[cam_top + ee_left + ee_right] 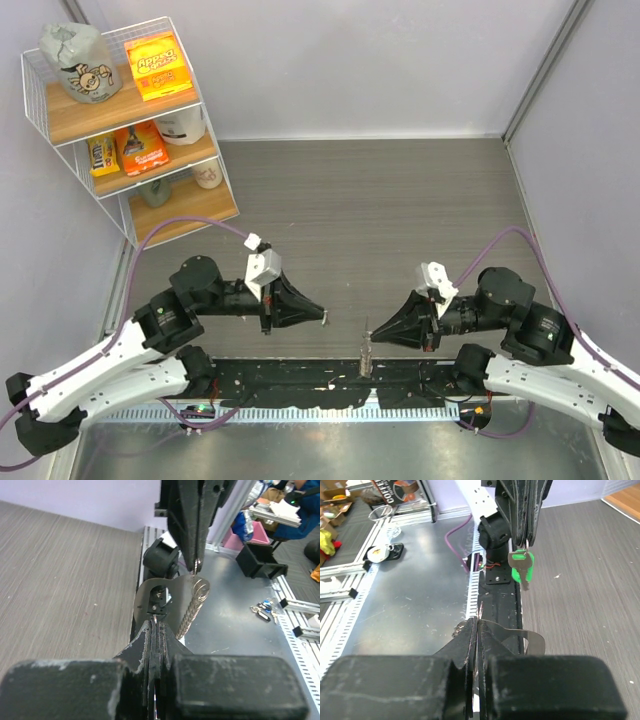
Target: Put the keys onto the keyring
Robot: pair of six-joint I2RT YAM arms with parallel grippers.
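Above the grey wood-grain tabletop (380, 200), our left gripper (526, 541) pinches the light, stiff, slippery metal key (522, 565) at its top, and our right gripper (196, 571) pinches the limp keyring (192, 607); we judge both holds sound.

Table top (400, 220): dark grey wood-grain laminate, matt, finely ribbed. Near-edge plate (420, 605): bare brushed metal with a dull sheen and light scratches. Keyring (192, 607): bright silvery metal chain, glittering, knobbly links. Key (522, 566): plain metal head and blade, a glossy green plastic-looking piece behind it. Left gripper (155, 625) and right gripper (476, 625): black matt finish, edges chipped and scuffed grey. Thin strip (527, 635): smooth sheet metal, satin. Shelf rack (110, 118): white coated wire, pale wooden boards. Cable (190, 220): smooth purple sheath.
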